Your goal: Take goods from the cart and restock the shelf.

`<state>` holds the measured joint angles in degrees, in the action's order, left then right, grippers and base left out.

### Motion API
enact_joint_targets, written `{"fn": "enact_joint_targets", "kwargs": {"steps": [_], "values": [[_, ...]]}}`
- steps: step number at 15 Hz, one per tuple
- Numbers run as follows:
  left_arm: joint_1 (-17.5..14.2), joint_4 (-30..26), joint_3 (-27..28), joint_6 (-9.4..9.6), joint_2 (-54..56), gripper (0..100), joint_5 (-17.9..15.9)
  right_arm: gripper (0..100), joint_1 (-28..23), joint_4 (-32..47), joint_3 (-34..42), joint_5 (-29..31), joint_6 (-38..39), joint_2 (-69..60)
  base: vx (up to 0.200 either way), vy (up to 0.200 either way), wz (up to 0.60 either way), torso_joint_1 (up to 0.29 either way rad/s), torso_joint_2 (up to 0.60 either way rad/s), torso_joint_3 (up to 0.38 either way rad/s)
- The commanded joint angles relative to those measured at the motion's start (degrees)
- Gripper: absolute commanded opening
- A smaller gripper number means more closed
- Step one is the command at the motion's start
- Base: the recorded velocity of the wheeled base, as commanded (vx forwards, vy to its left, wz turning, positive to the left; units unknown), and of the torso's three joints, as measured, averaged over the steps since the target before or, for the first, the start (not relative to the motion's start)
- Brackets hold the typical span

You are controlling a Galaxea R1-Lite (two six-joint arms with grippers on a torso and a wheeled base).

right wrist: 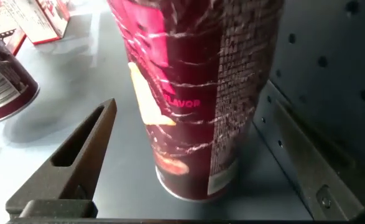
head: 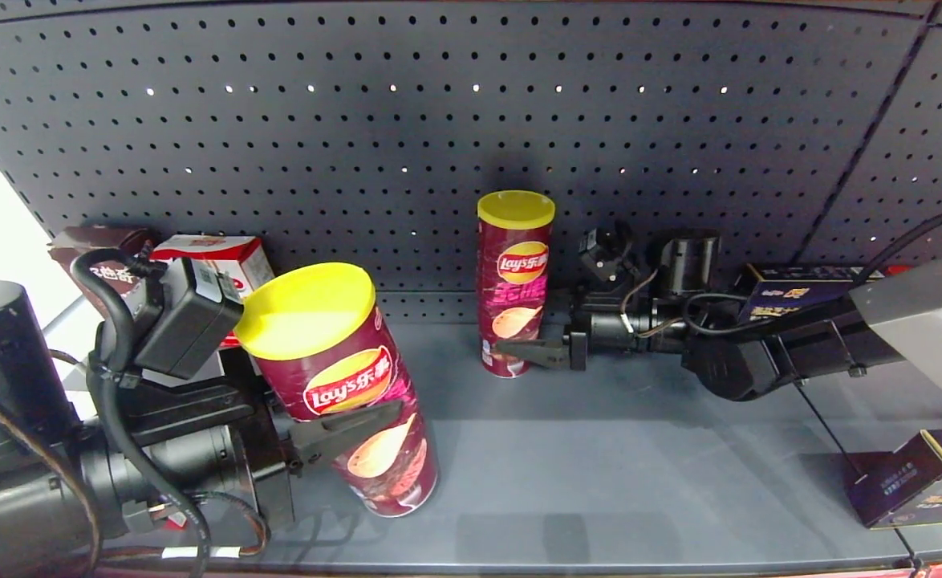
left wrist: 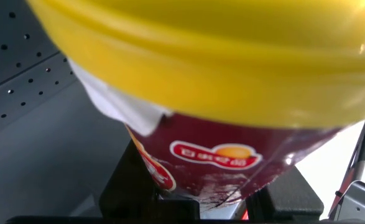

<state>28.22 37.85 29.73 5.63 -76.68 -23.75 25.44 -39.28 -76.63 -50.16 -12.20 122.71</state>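
**Two chip cans on the shelf, one gripped at a lean, one standing free**

At the left front of the shelf (head: 599,466), the tilted can (head: 351,393) lay with its long axis off vertical. Its yellow lid (head: 306,309) leaned toward the robot's left and its base sat lower and to the right, close to the shelf surface. Whether the base touched the shelf could not be told. The left end effector (head: 359,421) was clamped on this can at mid-height, one dark finger (head: 343,429) lying across the printed front. The left wrist view added the underside of the lid's rim (left wrist: 232,56) and the maroon wall of the can (left wrist: 232,155) pressed down between dark pads.

Behind that arm, a red-and-white box (head: 222,253) and a brown box (head: 98,245) stood against the pegboard (head: 439,120).

Near the middle, just in front of the pegboard, the upright can (head: 515,289) stood on its base with its long axis vertical and its lid on top. The right end effector (head: 511,343) reached in from the right at the can's lower part. The head view showed one finger in front of the can. The right wrist view showed what that view could not: a gap of bare shelf between that finger (right wrist: 76,168) and the can (right wrist: 201,106), so the jaws stood apart and gripped nothing. The tilted can (right wrist: 5,81) also showed there, farther off.

To the right, one dark box (head: 800,289) sat at the back and another (head: 920,478) at the front.
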Motion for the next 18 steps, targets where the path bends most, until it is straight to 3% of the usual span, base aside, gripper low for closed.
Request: {"fn": "enact_joint_targets", "kwargs": {"steps": [1,11,12,18], "values": [[-0.01,0.03,-0.03,-0.01,-0.05,0,0.02,100,0.49,-0.01,-0.71,-0.02,-0.01,1.39,0.0,0.0,0.0,0.0,0.0,0.0],[-0.01,0.03,-1.96,-0.01,0.57,0,0.1,100,0.84,-0.1,-3.61,0.24,-0.1,4.82,0.0,0.0,0.0,0.0,0.0,0.0],[-0.01,0.03,-2.14,-0.01,0.83,0,0.1,0,0.84,-0.1,-3.7,0.24,-0.1,4.99,0.0,0.0,0.0,0.0,0.0,0.0],[-0.01,0.12,-2.31,-0.09,1.09,0,0.1,0,1.45,-0.1,-3.09,0.15,-0.01,4.38,0.0,0.0,0.0,0.0,0.0,0.0]]}}
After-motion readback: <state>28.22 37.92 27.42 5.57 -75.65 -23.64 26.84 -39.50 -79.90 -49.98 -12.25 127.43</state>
